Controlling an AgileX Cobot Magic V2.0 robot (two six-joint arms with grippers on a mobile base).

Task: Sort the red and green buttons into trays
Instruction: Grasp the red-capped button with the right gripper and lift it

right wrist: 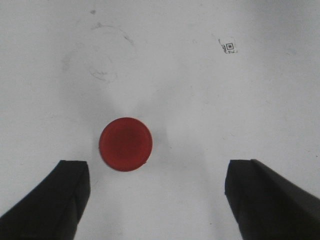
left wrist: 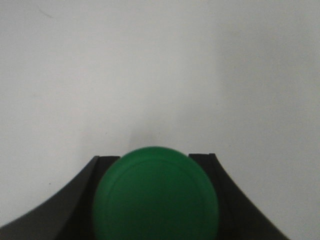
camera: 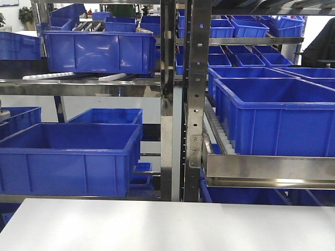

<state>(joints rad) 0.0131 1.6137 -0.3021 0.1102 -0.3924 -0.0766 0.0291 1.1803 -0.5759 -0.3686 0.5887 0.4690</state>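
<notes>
Green button (left wrist: 156, 195) gripped in left gripper (left wrist: 155, 156), jaws closed against it, cap filling 6 o'clock of the left wrist view, aimed down at white counter (left wrist: 150, 60). Right gripper (right wrist: 157, 167) pointed down at a slant, jaws wide open, holding nothing. Red button (right wrist: 125, 144) on the counter just ahead of the gap, toward 11 o'clock, touching neither jaw. Small square marker (right wrist: 229, 47) at 1 o'clock. Past the counter's far edge, blue crates (camera: 68, 157) on steel racks (camera: 191, 104).
</notes>
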